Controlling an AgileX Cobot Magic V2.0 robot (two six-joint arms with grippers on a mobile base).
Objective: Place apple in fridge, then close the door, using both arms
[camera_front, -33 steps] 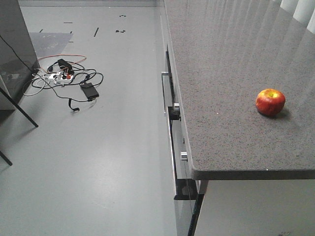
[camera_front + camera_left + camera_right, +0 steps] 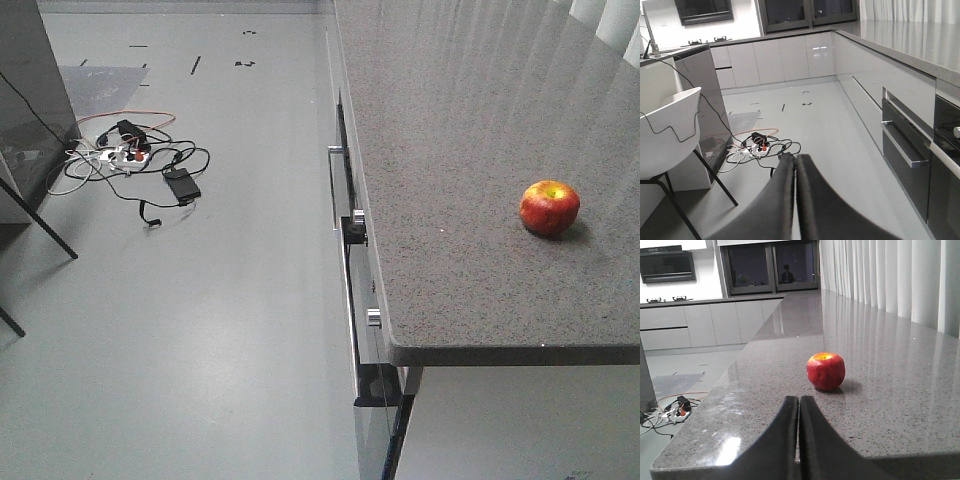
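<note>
- While the two grippers are both pressing their fingers together, one apple (image 2: pixel 549 207) is sitting alone on the grey speckled countertop (image 2: pixel 450 120), at about 3 o'clock in the front-facing view.
- The apple is standing upright with its yellow-patched top facing up, and it is casting a small shadow toward 3 o'clock in the right wrist view.
- The right gripper (image 2: pixel 799 399) is hovering over the near part of the countertop with its jaws narrowed to a thin seam. The apple is lying at roughly 1 o'clock from its tips, apart from them.
- The left gripper (image 2: pixel 796 157) is hanging over the floor beside the counter. Its jaws are likewise drawn together, gripping nothing.
- One tangle of cables (image 2: pixel 110 160) is lying on the grey floor at 10 o'clock in the front-facing view. One white power strip (image 2: pixel 125 155) is resting inside it, and one black adapter (image 2: pixel 182 186) is sitting at its 4 o'clock edge.
- Two round knobs (image 2: pixel 358 215) and one bar handle (image 2: pixel 332 190) are showing on the cabinet front below the countertop's left edge.
- One white chair (image 2: pixel 670 130) is standing at 9 o'clock in the left wrist view, just beside one tall dark grey panel (image 2: pixel 710 100).
- White curtains (image 2: pixel 900 280) are hanging along the far side of the countertop, at 2 o'clock in the right wrist view.
</note>
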